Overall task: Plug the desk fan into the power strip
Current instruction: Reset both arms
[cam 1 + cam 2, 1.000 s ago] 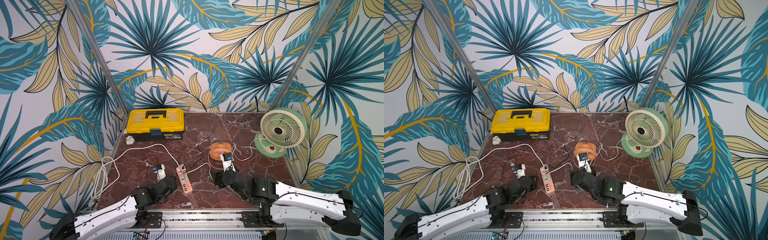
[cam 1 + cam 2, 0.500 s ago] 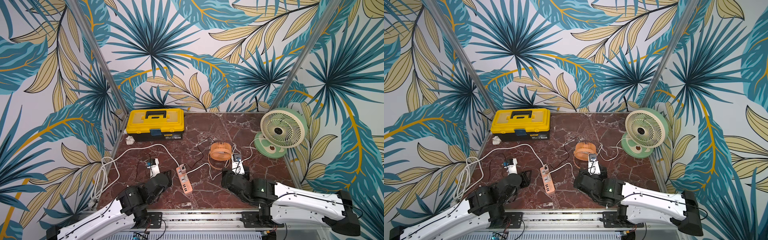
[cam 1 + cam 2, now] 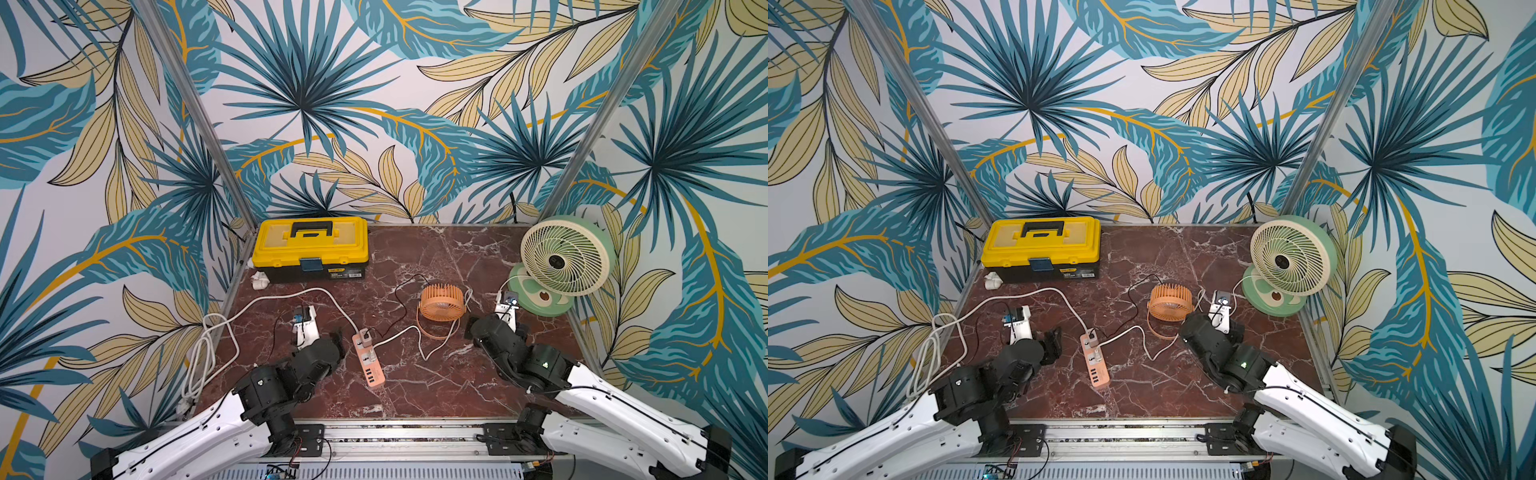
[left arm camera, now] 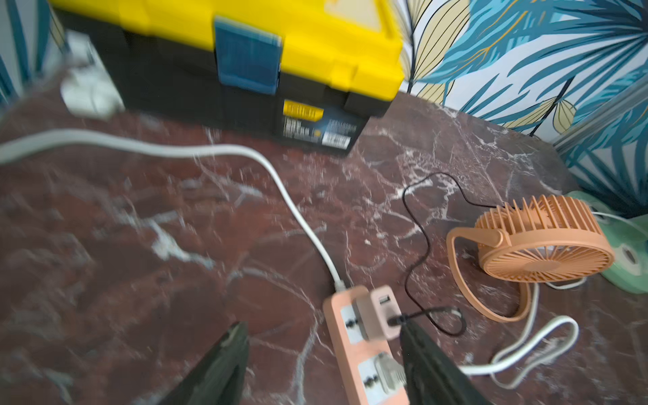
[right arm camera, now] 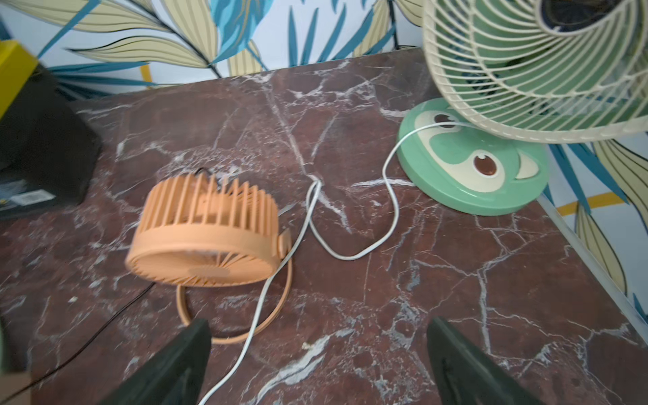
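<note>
Salmon-orange, the power strip (image 3: 367, 360) lies flat near the front of the counter (image 3: 436, 386), between the two arms. The left wrist view makes out its sockets. A pink USB adapter (image 4: 380, 312) fills the end one, with a thin black cable (image 4: 417, 245) running from it toward the small orange fan (image 4: 543, 245). A pale plug (image 4: 385, 368) sits in the next socket (its white lead (image 4: 484, 367) loops off sideways). The right wrist view misses the strip altogether but shows the green desk fan (image 5: 526, 52) close up. Its round base is printed with cartoon eyes, and a white lead trails from it past the orange fan. The strip's dark USB ports (image 3: 371, 376) show only in both top views.

Red-brown marble with white veins covers the counter. Tropical leaf wallpaper (image 3: 374, 104) closes three sides, and a yellow toolbox (image 3: 311, 245) sits at the back left corner.

Both arms lie low, stretched forward from the front rail. The left pincer (image 4: 321, 333) stands open just beside the strip, holding nothing. The right pincer (image 5: 319, 326) gapes wide over bare marble near the orange fan.
</note>
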You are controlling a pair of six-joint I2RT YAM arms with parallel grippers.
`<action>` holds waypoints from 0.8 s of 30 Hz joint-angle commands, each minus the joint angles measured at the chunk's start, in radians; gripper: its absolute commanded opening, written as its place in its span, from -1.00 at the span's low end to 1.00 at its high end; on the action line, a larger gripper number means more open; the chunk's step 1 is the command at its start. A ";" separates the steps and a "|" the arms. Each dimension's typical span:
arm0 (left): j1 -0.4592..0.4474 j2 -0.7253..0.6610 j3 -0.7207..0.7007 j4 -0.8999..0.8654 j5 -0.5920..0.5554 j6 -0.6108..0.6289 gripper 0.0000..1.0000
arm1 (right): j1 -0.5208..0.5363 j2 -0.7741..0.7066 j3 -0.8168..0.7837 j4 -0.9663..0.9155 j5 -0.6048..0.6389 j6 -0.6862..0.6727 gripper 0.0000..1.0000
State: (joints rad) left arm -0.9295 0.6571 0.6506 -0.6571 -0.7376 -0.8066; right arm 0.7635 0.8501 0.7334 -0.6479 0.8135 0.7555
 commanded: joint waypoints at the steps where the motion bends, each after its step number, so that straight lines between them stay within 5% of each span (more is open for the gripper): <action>1: 0.063 0.090 0.185 0.106 -0.209 0.263 0.56 | -0.089 -0.009 0.015 0.040 -0.001 -0.052 0.99; 5: 0.227 0.252 0.226 0.262 -0.355 0.456 0.93 | -0.099 -0.009 -0.034 0.210 0.193 -0.207 0.99; 7: 0.317 0.319 0.173 0.454 -0.353 0.607 1.00 | -0.100 0.021 -0.058 0.236 0.345 -0.208 0.99; 10: 0.483 0.456 0.117 0.558 -0.287 0.641 1.00 | -0.146 0.057 -0.085 0.251 0.452 -0.189 0.99; 14: 0.644 0.585 -0.021 0.628 -0.198 0.535 1.00 | -0.279 0.041 -0.196 0.408 0.420 -0.268 0.99; 19: 0.659 0.640 -0.195 0.996 -0.150 0.529 1.00 | -0.481 0.082 -0.303 0.605 0.287 -0.319 0.99; 21: 0.674 0.632 -0.170 0.928 -0.108 0.488 1.00 | -0.534 0.150 -0.330 0.717 0.247 -0.364 0.99; 24: 0.686 0.634 -0.226 1.088 -0.045 0.539 1.00 | -0.595 0.252 -0.355 0.907 0.130 -0.448 0.99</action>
State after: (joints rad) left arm -0.2584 1.3010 0.4675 0.2283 -0.8585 -0.2836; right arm 0.2001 1.0550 0.4042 0.0299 1.0683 0.4091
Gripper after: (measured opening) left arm 0.999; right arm 0.995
